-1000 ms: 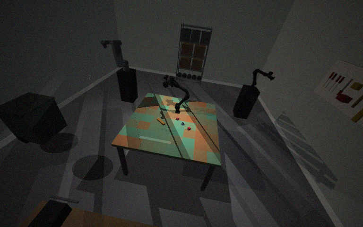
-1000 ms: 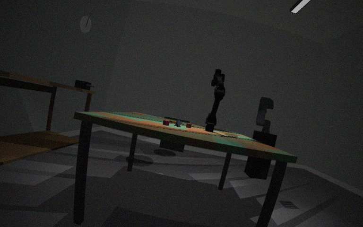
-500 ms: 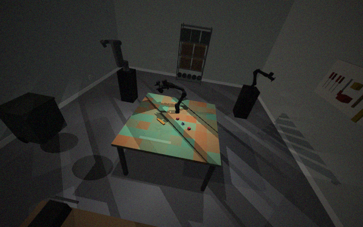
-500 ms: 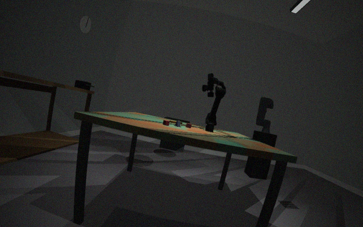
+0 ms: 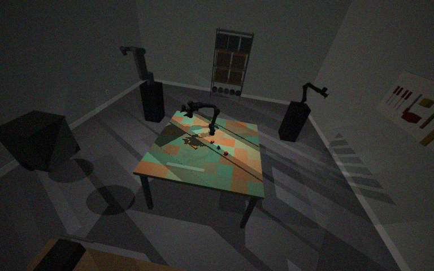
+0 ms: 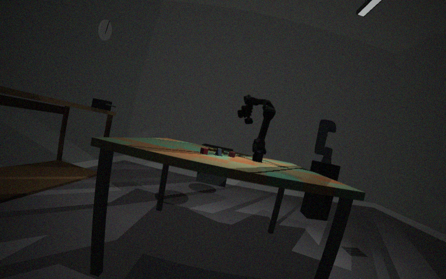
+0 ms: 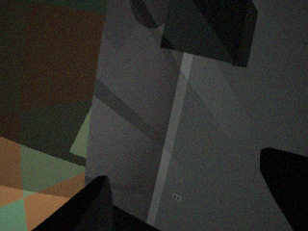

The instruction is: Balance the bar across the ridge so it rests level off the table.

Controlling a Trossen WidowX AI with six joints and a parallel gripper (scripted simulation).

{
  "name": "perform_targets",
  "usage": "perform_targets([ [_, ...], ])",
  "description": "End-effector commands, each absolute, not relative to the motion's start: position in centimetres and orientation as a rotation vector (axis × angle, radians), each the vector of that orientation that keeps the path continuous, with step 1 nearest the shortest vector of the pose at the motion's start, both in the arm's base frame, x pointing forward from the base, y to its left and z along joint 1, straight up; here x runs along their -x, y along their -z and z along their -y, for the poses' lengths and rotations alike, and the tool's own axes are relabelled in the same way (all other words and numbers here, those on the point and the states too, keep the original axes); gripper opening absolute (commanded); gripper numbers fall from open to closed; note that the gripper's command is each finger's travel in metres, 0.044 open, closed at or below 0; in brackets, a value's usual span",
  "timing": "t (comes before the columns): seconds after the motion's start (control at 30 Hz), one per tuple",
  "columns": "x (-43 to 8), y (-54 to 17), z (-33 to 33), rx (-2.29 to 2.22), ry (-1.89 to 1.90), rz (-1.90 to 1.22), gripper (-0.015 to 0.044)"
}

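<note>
The orange bar (image 5: 194, 146) lies on the patchwork table (image 5: 204, 177) (image 6: 279, 176) in the top view, partly in the arm's shadow. I cannot make it out in the exterior view. A small blue-grey piece, seemingly the ridge (image 5: 218, 147) (image 6: 219, 151), stands between two red blocks, with nothing across it. One red block (image 5: 225, 153) (image 6: 204, 150) is on one side and the other red block (image 5: 212, 141) (image 6: 232, 154) is on the side nearer the arm's base. My gripper (image 5: 185, 112) (image 6: 244, 117) (image 7: 183, 165) is open and empty, high above the table, away from the bar and ridge.
A pale strip (image 5: 185, 166) shows on the table near its front edge in the top view. Two other arms stand on dark pedestals (image 5: 152, 101) (image 5: 294, 121) beyond the table. The wrist view shows the table's edge, the floor and a wall.
</note>
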State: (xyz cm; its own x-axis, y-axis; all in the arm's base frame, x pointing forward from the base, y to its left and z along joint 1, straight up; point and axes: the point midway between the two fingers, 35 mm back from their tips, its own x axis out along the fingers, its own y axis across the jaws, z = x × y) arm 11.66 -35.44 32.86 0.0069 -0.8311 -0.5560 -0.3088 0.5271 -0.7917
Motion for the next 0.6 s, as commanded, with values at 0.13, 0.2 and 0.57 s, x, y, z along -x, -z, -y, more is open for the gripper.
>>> perform_targets([
  [0.13, -16.4, -28.1, 34.8, 0.991, 0.276, -1.539, 0.0315],
  [0.2, -17.6, -26.8, 34.3, 0.982, 0.205, -1.529, 0.0315],
  [0.57, -23.7, -20.3, 30.6, 0.912, -0.170, -1.478, 0.0315],
])
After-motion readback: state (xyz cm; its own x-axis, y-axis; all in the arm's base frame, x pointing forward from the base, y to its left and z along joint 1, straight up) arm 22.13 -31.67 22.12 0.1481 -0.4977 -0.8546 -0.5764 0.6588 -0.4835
